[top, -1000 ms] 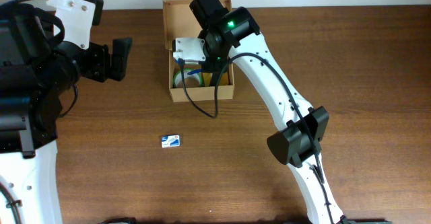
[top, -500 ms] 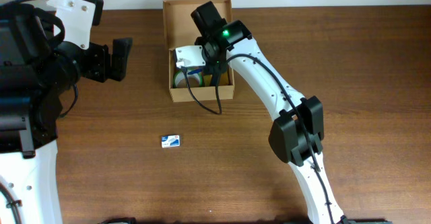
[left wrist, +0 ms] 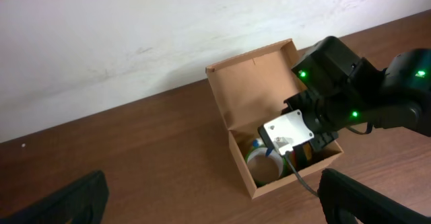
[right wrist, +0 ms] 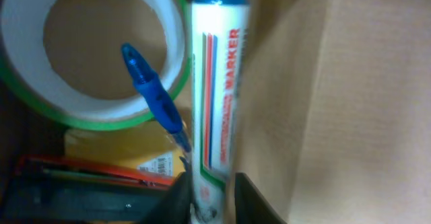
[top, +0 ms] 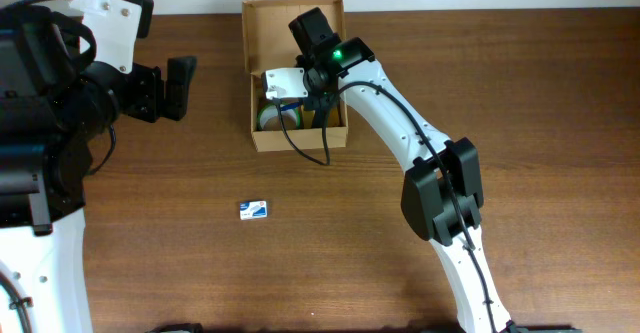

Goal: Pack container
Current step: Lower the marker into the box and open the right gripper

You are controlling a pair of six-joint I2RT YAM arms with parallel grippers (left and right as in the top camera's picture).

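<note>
The 2 fingers [right wrist: 259, 204] of your right gripper [right wrist: 210, 196] are opening right next to a white cylindrical marker with a blue cap [right wrist: 217, 96], not gripping it. That gripper is down inside the small tan-brown corrugated cardboard container [top: 265, 141]. The 2 fingers of your left gripper [left wrist: 214, 187] are spread wide with nothing between them, and it hangs well to the left of the container.

The container is a plain rectangular box with its mouth facing up. Its hinged flap lid [top: 270, 28] is thrown back on the far side, so you see the bare brown inner face. It stands on the dark brown wooden table [top: 540, 93], towards the far edge and about midway across. With the flap back, box and lid together run lengthwise from near to far, hinge on the far side.

Inside, a green-edged tape roll with a white core [right wrist: 94, 56] lies flat beside the marker, and a blue pen [right wrist: 155, 99] slants across its rim. A yellow item [right wrist: 121, 150] lies below them.
</note>
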